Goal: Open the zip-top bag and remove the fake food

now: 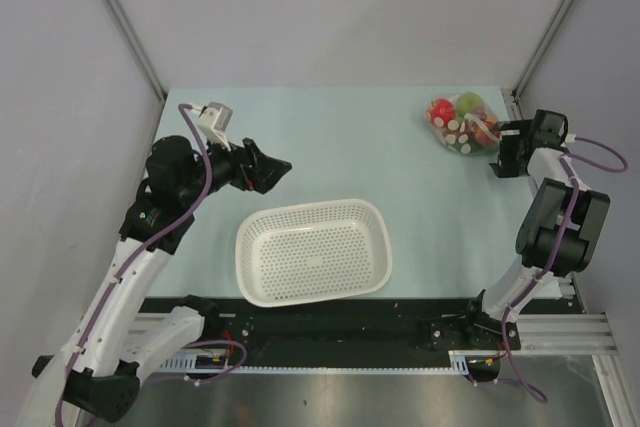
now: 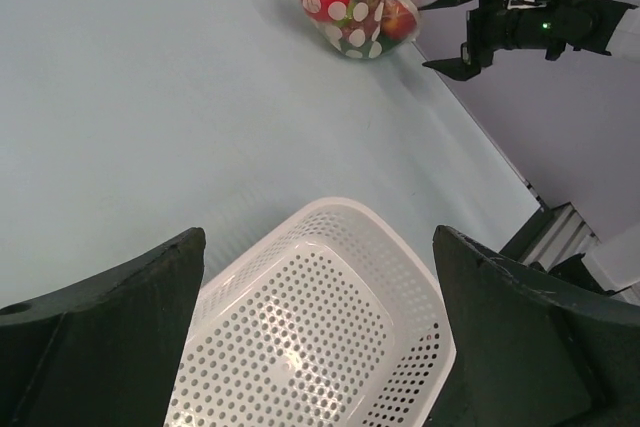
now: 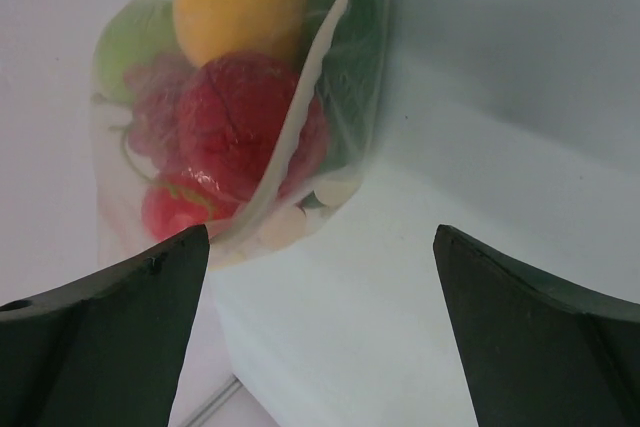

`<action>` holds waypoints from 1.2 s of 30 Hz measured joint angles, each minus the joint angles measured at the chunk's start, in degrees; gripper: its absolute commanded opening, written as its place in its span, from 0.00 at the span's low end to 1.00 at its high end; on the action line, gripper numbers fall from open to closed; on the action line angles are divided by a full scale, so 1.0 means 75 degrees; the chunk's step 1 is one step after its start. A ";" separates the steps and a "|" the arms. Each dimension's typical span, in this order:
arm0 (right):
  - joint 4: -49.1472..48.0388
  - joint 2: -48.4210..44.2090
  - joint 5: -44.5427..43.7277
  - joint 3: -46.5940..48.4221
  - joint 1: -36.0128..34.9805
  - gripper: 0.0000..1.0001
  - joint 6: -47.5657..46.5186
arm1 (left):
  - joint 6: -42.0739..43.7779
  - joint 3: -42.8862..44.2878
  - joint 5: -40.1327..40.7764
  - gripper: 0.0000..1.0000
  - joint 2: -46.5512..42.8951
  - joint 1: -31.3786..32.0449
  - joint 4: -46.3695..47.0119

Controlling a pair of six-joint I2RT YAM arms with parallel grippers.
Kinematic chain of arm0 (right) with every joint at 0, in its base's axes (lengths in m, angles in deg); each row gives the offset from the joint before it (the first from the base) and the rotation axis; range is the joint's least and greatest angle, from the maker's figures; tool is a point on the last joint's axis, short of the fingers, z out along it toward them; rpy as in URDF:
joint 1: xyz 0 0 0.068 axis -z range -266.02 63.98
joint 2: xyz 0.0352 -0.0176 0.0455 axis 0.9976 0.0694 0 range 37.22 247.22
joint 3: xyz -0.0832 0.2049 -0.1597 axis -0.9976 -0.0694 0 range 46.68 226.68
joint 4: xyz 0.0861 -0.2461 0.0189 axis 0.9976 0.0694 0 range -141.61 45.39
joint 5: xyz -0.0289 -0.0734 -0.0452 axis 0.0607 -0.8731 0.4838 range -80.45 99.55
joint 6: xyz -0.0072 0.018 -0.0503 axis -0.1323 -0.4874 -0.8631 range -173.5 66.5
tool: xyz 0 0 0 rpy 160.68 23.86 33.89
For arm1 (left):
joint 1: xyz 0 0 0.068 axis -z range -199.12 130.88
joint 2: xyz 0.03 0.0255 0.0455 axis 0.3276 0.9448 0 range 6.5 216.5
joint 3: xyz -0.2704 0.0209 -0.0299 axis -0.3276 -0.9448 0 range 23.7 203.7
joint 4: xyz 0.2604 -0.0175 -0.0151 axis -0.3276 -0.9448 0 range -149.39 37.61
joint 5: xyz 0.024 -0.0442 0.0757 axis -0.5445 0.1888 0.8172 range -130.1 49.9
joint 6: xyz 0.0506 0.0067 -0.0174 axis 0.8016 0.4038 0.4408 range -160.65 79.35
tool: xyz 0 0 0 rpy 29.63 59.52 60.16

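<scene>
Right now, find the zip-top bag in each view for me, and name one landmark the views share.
Top external: zip-top bag in the table's far right corner, beside the right gripper.
Left wrist: top edge, right of centre, beyond the white basket.
Right wrist: upper left, close ahead of the fingers.
Shared landmark: the right gripper, open beside the bag in every view.
</scene>
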 measured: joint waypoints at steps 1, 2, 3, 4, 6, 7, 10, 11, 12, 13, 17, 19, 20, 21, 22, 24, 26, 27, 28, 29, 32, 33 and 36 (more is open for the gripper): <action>-0.0102 0.0102 -0.0003 0.0003 0.0000 1.00 0.0044 | 0.0102 0.0111 -0.0012 1.00 0.0119 0.0009 -0.0023; -0.0216 0.0259 -0.0003 0.0044 0.0000 1.00 0.0070 | 0.0195 0.0233 -0.0038 0.99 0.0248 0.0017 -0.0044; -0.0297 0.0399 0.0000 0.0096 0.0000 1.00 0.0073 | 0.0262 0.0347 -0.0067 0.99 0.0385 0.0029 -0.0050; -0.0361 0.0545 0.0000 0.0187 -0.0009 1.00 0.0070 | 0.0318 0.0440 -0.0073 0.99 0.0501 0.0041 -0.0087; -0.0513 0.0801 0.0000 0.0388 -0.0023 0.94 0.0009 | 0.0428 0.0635 -0.0099 0.99 0.0793 0.0082 -0.0163; -0.0618 0.0912 0.0000 0.0475 -0.0029 0.90 -0.0020 | 0.0460 0.0673 -0.0111 0.99 0.0880 0.0105 -0.0192; -0.0892 0.1166 0.0047 0.0682 -0.0061 0.76 -0.0166 | 0.0580 0.0682 -0.0105 0.99 0.1043 0.0201 -0.0259; -0.0909 0.1303 0.0119 0.0866 -0.0070 0.72 -0.0227 | 0.0603 0.0685 -0.0093 0.98 0.1119 0.0242 -0.0268; -0.0921 0.1405 0.0160 0.1000 -0.0076 0.65 -0.0291 | 0.0621 0.0711 -0.0076 0.96 0.1204 0.0277 -0.0286; -0.0924 0.1478 0.0192 0.1125 -0.0096 0.57 -0.0370 | 0.0635 0.0775 -0.0064 0.96 0.1306 0.0297 -0.0353; -0.0950 0.1480 0.0096 0.1262 -0.0289 0.27 -0.0784 | 0.0647 0.1125 -0.0017 0.95 0.1929 0.0423 -0.0431; -0.0901 0.1478 0.0032 0.1352 -0.0428 0.12 -0.1011 | 0.0629 0.1145 0.0044 0.95 0.2095 0.0516 -0.0460; -0.0761 0.1480 0.0023 0.1472 -0.0498 0.05 -0.1163 | 0.0586 0.1218 0.0154 0.95 0.2200 0.0560 -0.0516; -0.0595 0.1483 0.0029 0.1629 -0.0562 0.01 -0.1306 | 0.0525 0.1311 0.0213 0.95 0.2305 0.0583 -0.0560; -0.0495 0.1483 0.0026 0.1772 -0.0621 0.00 -0.1472 | 0.0402 0.1483 0.0291 0.96 0.2445 0.0612 -0.0612; -0.0440 0.1483 0.0026 0.2055 -0.0720 0.00 -0.1769 | 0.0268 0.1679 0.0356 0.96 0.2614 0.0653 -0.0481; -0.0402 0.1483 0.0032 0.2256 -0.0825 0.00 -0.1993 | 0.0160 0.1693 0.0428 0.96 0.2696 0.0752 -0.0125; -0.0364 0.1480 0.0032 0.2326 -0.0863 0.00 -0.2081 | 0.0137 0.1696 0.0446 0.96 0.2748 0.0836 0.0012; -0.0297 0.1483 0.0038 0.2401 -0.0918 0.00 -0.2177 | 0.0090 0.1734 0.0542 0.96 0.2885 0.0997 0.0195; -0.0265 0.1480 0.0041 0.2442 -0.0973 0.00 -0.2276 | 0.0087 0.1804 0.0562 0.98 0.3031 0.1125 0.0347; -0.0085 0.1480 0.0067 0.2643 -0.1122 0.00 -0.2521 | 0.0251 0.2095 0.0895 0.99 0.3899 0.1769 0.1241; 0.0000 0.1480 0.0096 0.2736 -0.1172 0.00 -0.2573 | 0.0323 0.2189 0.0959 0.99 0.4240 0.1985 0.1550; 0.0061 0.1480 0.0286 0.2964 -0.1346 0.00 -0.2632 | 0.0536 0.3040 0.1102 0.98 0.5697 0.2451 0.2119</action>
